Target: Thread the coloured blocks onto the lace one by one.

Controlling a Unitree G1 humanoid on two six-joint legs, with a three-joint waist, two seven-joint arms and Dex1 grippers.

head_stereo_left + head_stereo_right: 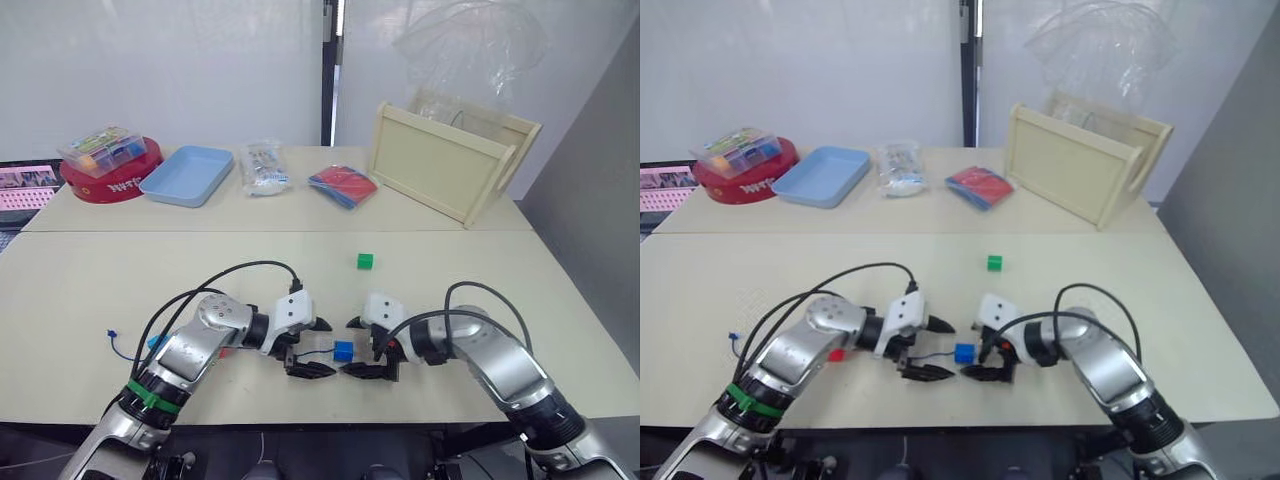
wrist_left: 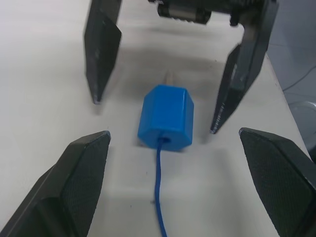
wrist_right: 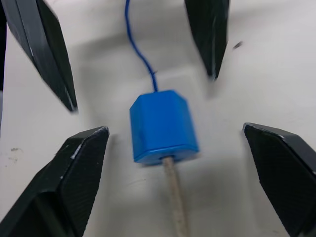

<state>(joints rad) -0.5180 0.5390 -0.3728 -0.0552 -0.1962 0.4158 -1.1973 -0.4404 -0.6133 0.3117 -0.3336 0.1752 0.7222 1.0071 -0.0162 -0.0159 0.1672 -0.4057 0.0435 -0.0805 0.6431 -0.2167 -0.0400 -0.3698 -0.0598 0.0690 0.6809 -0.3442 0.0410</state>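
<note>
Blue plastic sits between us: the blue block (image 1: 343, 351) lies on the cream table (image 1: 90, 290) at its near edge, midway between our left gripper (image 1: 311, 347) and right gripper (image 1: 364, 347), whose fingers are spread wide and hold nothing. We see the dark-blue lace (image 2: 160, 192) entering the block's hole on the left gripper's side, its pale stiff tip (image 3: 175, 197) poking out toward the right gripper. Well apart, the green block (image 1: 365, 261) rests farther back on the table, and the red block (image 1: 836, 354) lies beside our left forearm.
</note>
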